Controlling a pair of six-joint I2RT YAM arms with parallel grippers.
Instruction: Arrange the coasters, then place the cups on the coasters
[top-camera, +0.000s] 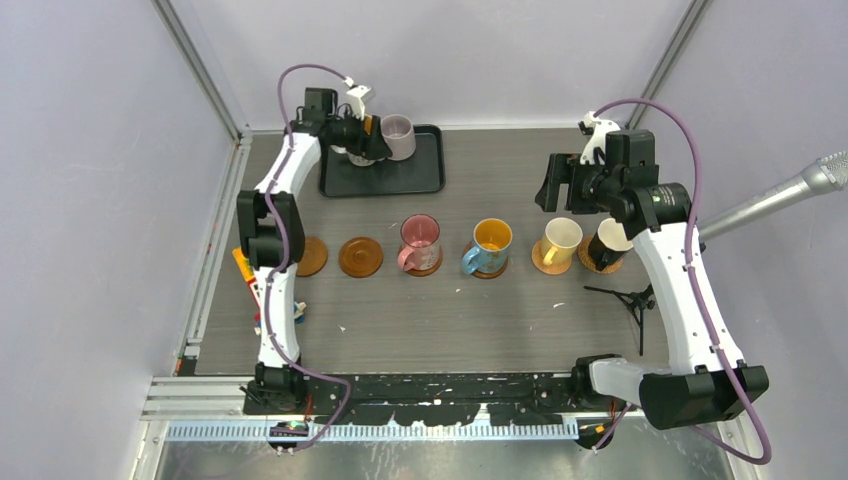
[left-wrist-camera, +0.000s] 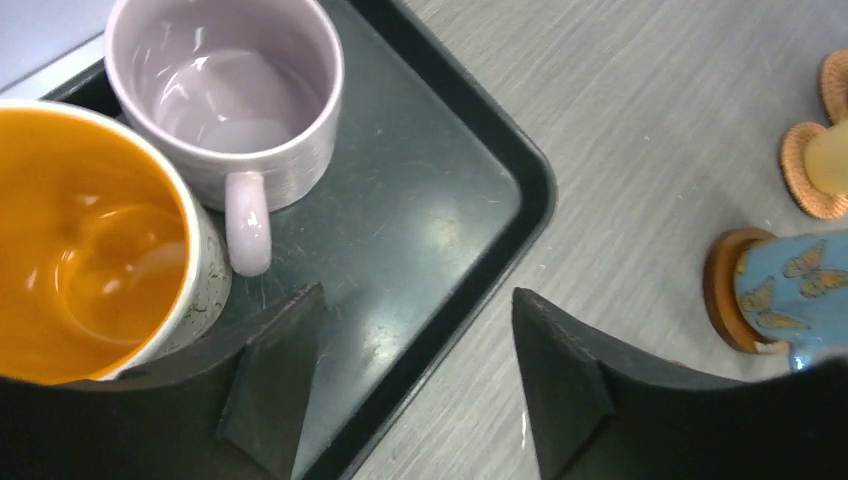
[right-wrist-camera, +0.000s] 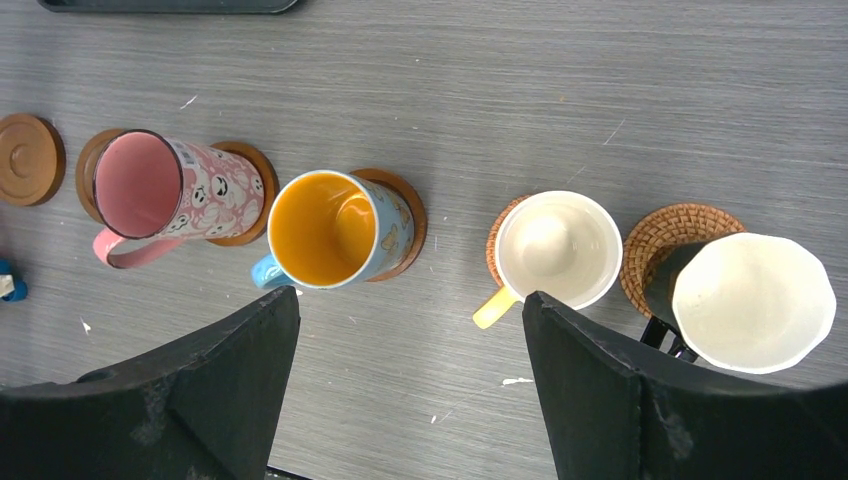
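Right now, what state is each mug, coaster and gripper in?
lilac mug: upright, empty, on black tray
white mug, orange inside: upright, empty, on tray
pink mug: on coaster
blue butterfly mug: on coaster
cream-yellow mug: on coaster
black mug: on coaster
leftmost coaster: bare
second coaster: bare
left gripper: open, empty
right gripper: open, empty

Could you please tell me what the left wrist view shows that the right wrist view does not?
Only the left wrist: the lilac ceramic mug and the speckled white mug with orange inside. Only the right wrist: the pink patterned mug, the black mug with white inside, two bare round brown wooden coasters. Both: the blue butterfly mug, the cream-yellow mug, the black rectangular tray.
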